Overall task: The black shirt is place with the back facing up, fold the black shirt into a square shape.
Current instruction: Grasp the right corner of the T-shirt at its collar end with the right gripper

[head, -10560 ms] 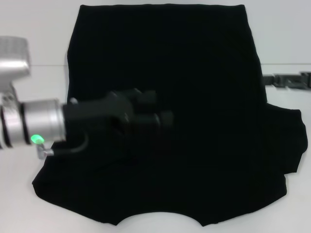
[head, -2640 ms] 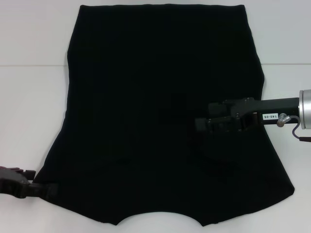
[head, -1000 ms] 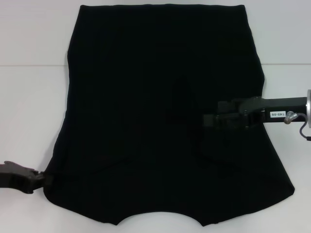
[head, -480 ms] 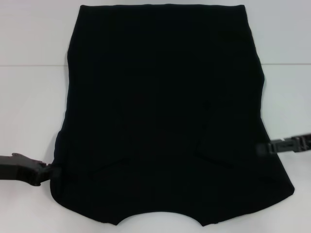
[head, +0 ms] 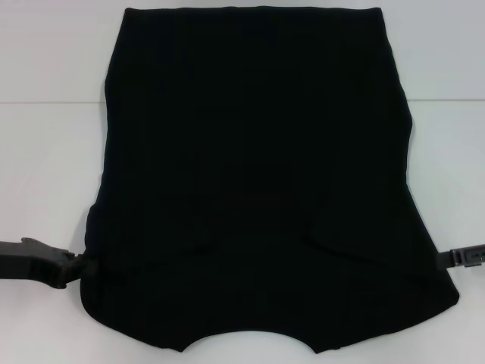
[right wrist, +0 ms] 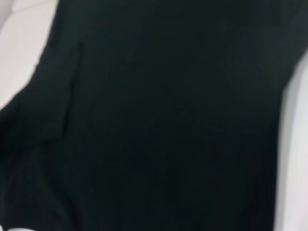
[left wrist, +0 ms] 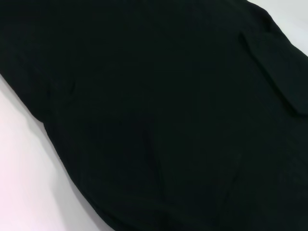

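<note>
The black shirt [head: 254,182] lies flat on the white table, both sleeves folded in over the body and the curved neck edge nearest me. It fills most of the left wrist view [left wrist: 168,115] and the right wrist view [right wrist: 163,120]. My left gripper [head: 74,267] is low at the near left, with its tip against the shirt's left edge. Low at the near right, my right gripper [head: 458,258] sits just outside the shirt's right edge, and only its tip shows. A folded sleeve edge [left wrist: 274,72] shows as a raised flap in the left wrist view.
White table [head: 45,152] surrounds the shirt on both sides. A seam line in the table [head: 49,101] runs across behind the shirt's upper part.
My right gripper has pulled back from over the shirt's right half to just outside its near right edge. My left gripper has moved down from over the shirt's left half to its left edge.
</note>
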You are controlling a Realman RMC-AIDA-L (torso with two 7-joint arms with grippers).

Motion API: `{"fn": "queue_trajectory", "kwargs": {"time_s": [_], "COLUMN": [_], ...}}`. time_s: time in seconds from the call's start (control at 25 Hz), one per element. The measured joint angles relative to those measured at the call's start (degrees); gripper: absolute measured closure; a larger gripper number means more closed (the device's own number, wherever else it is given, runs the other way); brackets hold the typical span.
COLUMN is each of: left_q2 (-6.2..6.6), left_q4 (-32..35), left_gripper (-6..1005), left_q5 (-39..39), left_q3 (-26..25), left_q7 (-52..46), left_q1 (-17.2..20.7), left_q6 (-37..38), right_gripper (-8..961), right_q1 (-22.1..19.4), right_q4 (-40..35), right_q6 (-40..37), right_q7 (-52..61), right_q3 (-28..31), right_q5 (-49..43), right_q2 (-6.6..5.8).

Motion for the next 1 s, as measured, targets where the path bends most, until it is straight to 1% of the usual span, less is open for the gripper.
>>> {"fn": "queue_trajectory", "kwargs": {"time_s": [0.24, 0.52, 0.76, 1.0], "left_q2": [-0.13, -0.23, -0.24, -0.24], "left_q4": [0.0, 0.0, 0.0, 0.0], "left_gripper": [971, 970, 970, 970], "left_q5": [0.0, -0.1, -0.1, -0.1], "left_q3": [0.0, 0.0, 0.0, 0.0], "left_q7": [-0.1, -0.1, 0.0, 0.1], "left_q1": [-0.1, -0.2, -0.3, -0.3], "left_q6": [-0.1, -0.2, -0.3, -0.3], "right_gripper": [12, 12, 12, 13], "right_q1": [0.0, 0.3, 0.4, 0.7], "right_q4": [0.3, 0.3, 0.3, 0.4], "right_q6": [-0.4, -1.0, -1.1, -1.2], "right_q7": [0.5, 1.2, 1.5, 1.6], "right_q3": [-0.2, 0.0, -0.4, -0.7], "right_q5": [-1.1, -4.5, -4.8, -5.0], "right_q2": [0.22, 0.66, 0.85, 1.59]}}
